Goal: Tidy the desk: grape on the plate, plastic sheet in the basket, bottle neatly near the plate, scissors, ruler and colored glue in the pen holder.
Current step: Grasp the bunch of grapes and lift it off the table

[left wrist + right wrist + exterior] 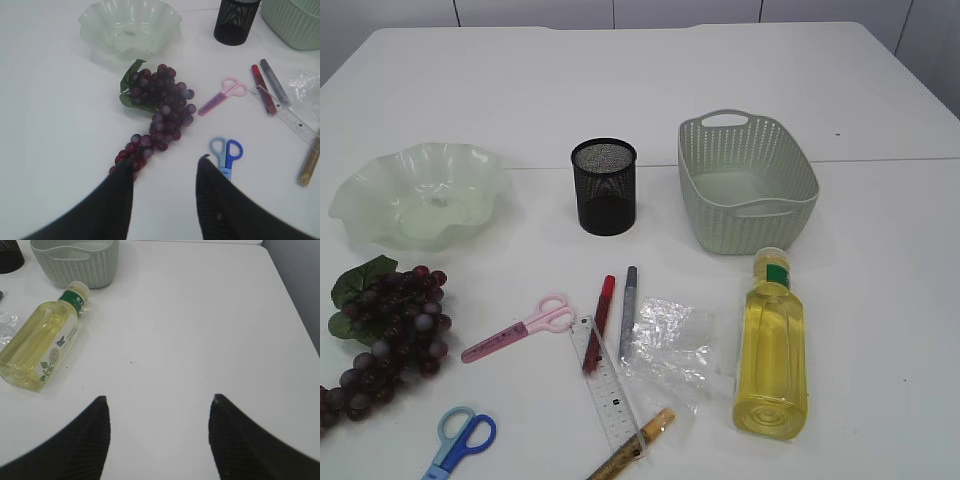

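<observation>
The grapes [388, 325] lie on the white table [880, 300] at the left, below the pale green plate [420, 195], not on it. In the left wrist view the left gripper [165, 167] hangs over the thin end of the bunch with its fingers [122, 195] spread and nothing between them; one fingertip overlaps the last grapes in the view, but is high above them.

The black mesh pen holder [604, 187] stands upright between the plate and the grey-green basket [748, 180]. Below it lie pink scissors [520, 327], a red glue [599, 322] and a grey glue [628, 310] side by side, and a clear ruler [605, 385] slanting down to a gold glue [630, 448]. Blue scissors [460, 440] lie at the bottom edge.

The crumpled plastic sheet [670, 345] rests just right of the ruler. The bottle [772, 345] of yellow liquid lies on its side beside the sheet, its cap pointing toward the basket.

The right gripper [159, 407] hovers over bare table to the right of the bottle, fingers [85, 440] apart and grasping nothing
</observation>
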Robot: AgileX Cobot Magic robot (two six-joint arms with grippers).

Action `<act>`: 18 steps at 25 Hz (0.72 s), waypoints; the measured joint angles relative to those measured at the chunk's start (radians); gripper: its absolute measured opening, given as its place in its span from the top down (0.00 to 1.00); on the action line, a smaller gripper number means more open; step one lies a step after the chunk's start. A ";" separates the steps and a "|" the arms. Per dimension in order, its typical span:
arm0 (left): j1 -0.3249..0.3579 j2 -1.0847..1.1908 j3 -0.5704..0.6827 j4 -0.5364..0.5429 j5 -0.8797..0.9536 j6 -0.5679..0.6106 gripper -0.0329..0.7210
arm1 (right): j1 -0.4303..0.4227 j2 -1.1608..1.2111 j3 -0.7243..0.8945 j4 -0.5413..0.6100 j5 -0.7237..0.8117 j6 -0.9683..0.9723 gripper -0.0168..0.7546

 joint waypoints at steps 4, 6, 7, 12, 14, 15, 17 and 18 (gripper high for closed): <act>0.000 0.000 0.000 0.000 0.000 0.000 0.55 | 0.000 0.000 0.000 0.000 0.000 0.000 0.38; 0.000 0.000 0.000 0.000 0.000 0.000 0.55 | 0.000 0.000 0.000 0.000 0.000 0.000 0.38; 0.000 0.000 0.000 0.000 0.000 0.000 0.55 | 0.000 0.000 0.000 0.000 0.000 0.000 0.38; 0.000 0.000 0.000 0.000 0.000 0.000 0.55 | 0.000 0.000 0.000 0.000 0.000 0.000 0.39; 0.000 0.000 0.000 0.000 0.000 0.000 0.55 | 0.000 0.000 0.000 0.000 0.000 0.000 0.39; 0.000 0.000 0.000 0.000 0.000 0.000 0.55 | 0.000 0.000 -0.003 0.000 0.006 0.008 0.39; 0.000 0.000 0.000 0.000 0.000 0.000 0.55 | 0.000 0.002 -0.009 -0.002 0.021 0.029 0.39; 0.000 0.000 0.000 0.000 0.000 0.000 0.55 | 0.000 0.012 -0.017 -0.004 0.038 0.046 0.39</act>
